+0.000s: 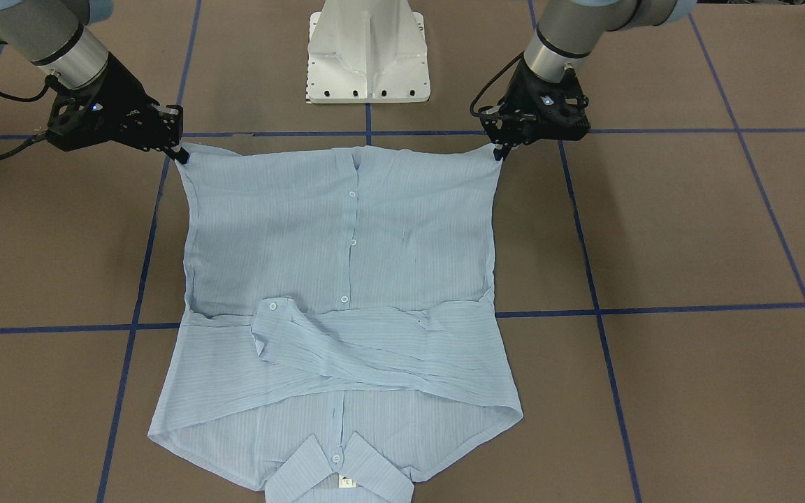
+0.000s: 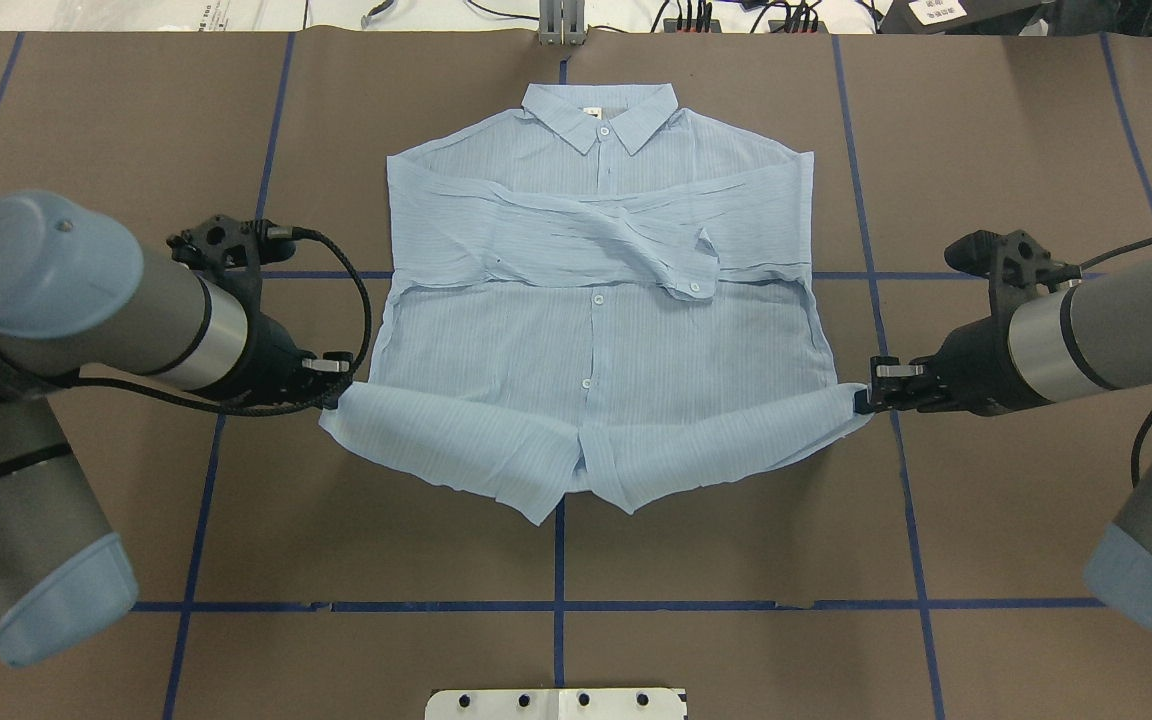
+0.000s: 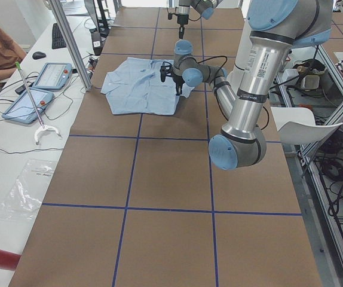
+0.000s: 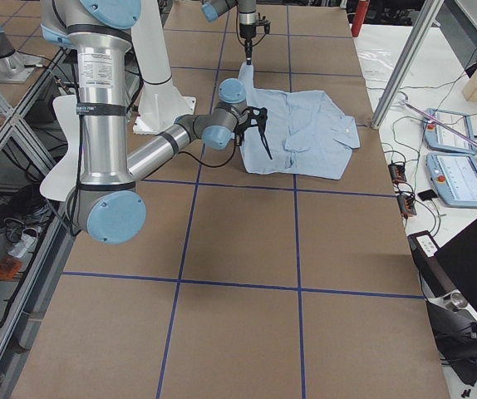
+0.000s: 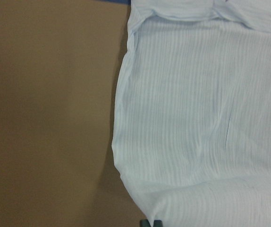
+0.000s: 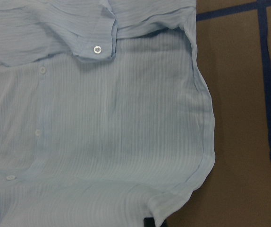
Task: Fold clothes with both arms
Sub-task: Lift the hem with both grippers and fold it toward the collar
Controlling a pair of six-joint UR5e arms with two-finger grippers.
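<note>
Lying front-up on the brown surface (image 2: 736,520), the pale blue shirt (image 2: 596,340) is seen with its collar (image 2: 601,118) near the far edge, away from the robot. Its sleeves (image 2: 576,235) are folded across the chest, and one buttoned cuff (image 2: 698,285) is laid close to the button line. The left tool (image 2: 338,385) is clamped on the side edge nearest it, low on the shirt, and the right tool (image 2: 866,397) is clamped likewise on the opposite side edge, each with its fingers pressed together on the cloth. Between the two the lower part is held up and drawn fairly straight, while the hem (image 2: 556,480) droops on the robot's side in two pointed flaps. The upper body and shoulders are left flat on the surface. Bare brown surface, crossed by blue tape lines (image 2: 556,606), is shown wide on both sides of the shirt and between the hem and the white pedestal base (image 2: 556,703).
</note>
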